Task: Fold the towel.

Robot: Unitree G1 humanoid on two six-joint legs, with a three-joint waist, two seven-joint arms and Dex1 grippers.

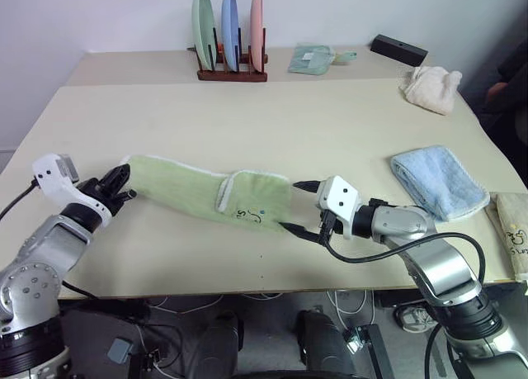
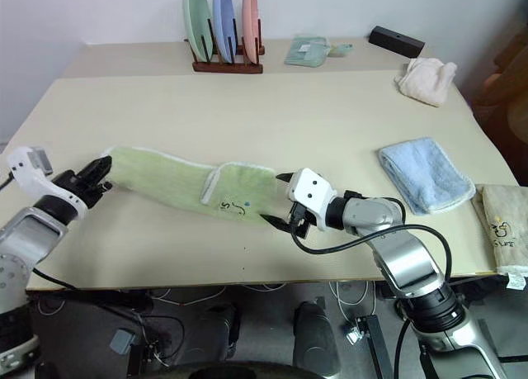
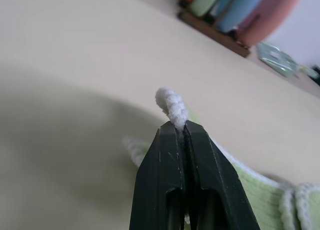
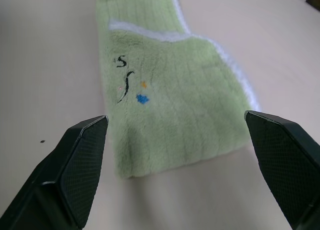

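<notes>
The light green towel (image 1: pixel 206 193) lies stretched out in a long strip near the table's front edge, its whitish trim folded across the middle. A small dark embroidered mark (image 4: pixel 125 79) sits near its right end. My left gripper (image 1: pixel 122 185) is shut on the towel's left end and holds it slightly off the table. In the left wrist view the white trim (image 3: pixel 171 105) pokes out above the closed fingers (image 3: pixel 165 160). My right gripper (image 1: pixel 294 206) is open at the towel's right end, one finger on each side of the end's width, and it holds nothing.
At the back of the table stand a wooden rack with three plates (image 1: pixel 231 32), a pale green plastic item, a black box (image 1: pixel 398 49) and a cream-white cloth (image 1: pixel 431 88). A light blue towel (image 1: pixel 437 181) and a beige cloth (image 1: pixel 511 230) lie at the right edge.
</notes>
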